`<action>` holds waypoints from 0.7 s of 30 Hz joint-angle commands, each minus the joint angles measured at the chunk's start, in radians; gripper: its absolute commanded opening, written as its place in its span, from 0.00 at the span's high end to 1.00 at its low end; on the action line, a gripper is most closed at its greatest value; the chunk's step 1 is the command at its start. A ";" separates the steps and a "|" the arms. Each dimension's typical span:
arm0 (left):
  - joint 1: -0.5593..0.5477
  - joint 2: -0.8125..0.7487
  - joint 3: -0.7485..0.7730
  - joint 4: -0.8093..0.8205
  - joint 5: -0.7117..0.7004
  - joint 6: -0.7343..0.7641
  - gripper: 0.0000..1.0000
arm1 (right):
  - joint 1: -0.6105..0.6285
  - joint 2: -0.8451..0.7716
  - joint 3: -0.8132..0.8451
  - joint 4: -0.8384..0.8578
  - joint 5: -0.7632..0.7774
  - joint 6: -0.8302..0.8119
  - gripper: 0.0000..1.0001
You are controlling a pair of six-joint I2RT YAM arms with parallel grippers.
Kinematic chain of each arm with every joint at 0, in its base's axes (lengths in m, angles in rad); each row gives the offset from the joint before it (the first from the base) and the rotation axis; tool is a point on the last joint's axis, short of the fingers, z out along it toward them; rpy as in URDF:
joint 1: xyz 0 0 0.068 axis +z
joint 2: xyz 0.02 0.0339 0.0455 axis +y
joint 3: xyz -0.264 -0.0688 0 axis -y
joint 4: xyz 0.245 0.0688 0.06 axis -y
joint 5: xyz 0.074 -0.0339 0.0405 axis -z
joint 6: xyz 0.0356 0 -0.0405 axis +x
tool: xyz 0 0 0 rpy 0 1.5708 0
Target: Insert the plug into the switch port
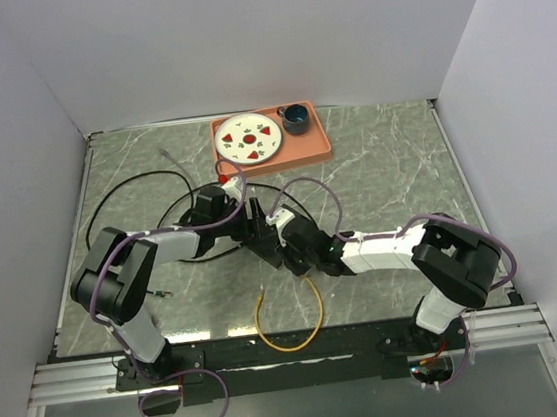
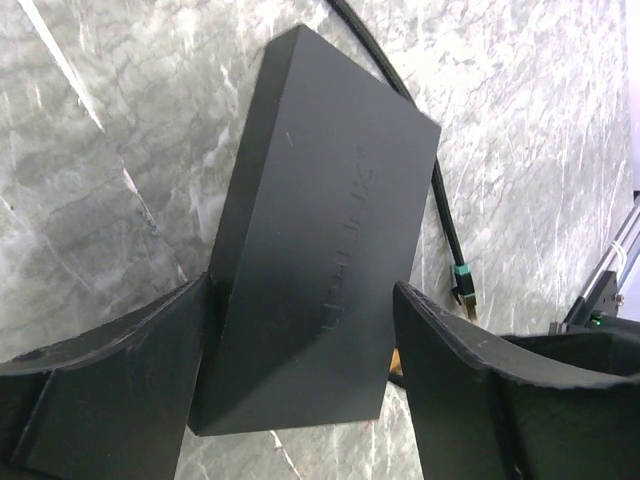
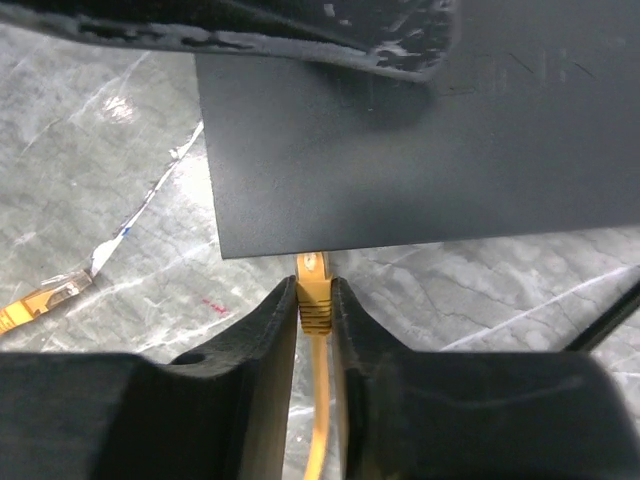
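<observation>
A grey marbled counter (image 1: 386, 176) carries everything; an orange tray (image 1: 309, 148) sits well beyond the flat black box (image 2: 320, 230), on its far side, and holds a white plate (image 1: 250, 138) with red marks and a dark blue cup (image 1: 295, 117) beside the plate; the box lies near the middle of the counter, with the left arm reaching in from its left and the right arm from its right; the left claw (image 2: 300, 300) stands spread around one end of the box, one of its fingers (image 2: 120, 390) against the box's edge and the other standing off with a gap showing; a black cable (image 2: 446, 215) runs on the counter just beside the box's long side and ends in a green-collared connector near that free finger; a yellow cable (image 3: 319, 400) loops on the counter on the near side of the box and runs up between the right claw's fingers; the right claw (image 3: 313, 292) is pinching the yellow plug (image 3: 313, 305); the plug's tip meets the edge of the box that faces this claw; the switch port is hidden under that edge, so whether the plug is seated in it cannot be told.
</observation>
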 commanded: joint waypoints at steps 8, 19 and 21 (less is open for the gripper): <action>0.061 -0.084 0.063 -0.230 0.070 -0.016 0.20 | -0.036 -0.132 -0.056 0.235 0.136 0.043 0.44; 0.099 -0.219 0.154 -0.288 -0.078 0.018 0.10 | -0.036 -0.214 -0.070 0.198 0.150 0.037 0.06; 0.111 -0.236 0.169 -0.311 -0.110 0.037 0.09 | -0.036 -0.234 -0.071 0.194 0.161 0.035 0.02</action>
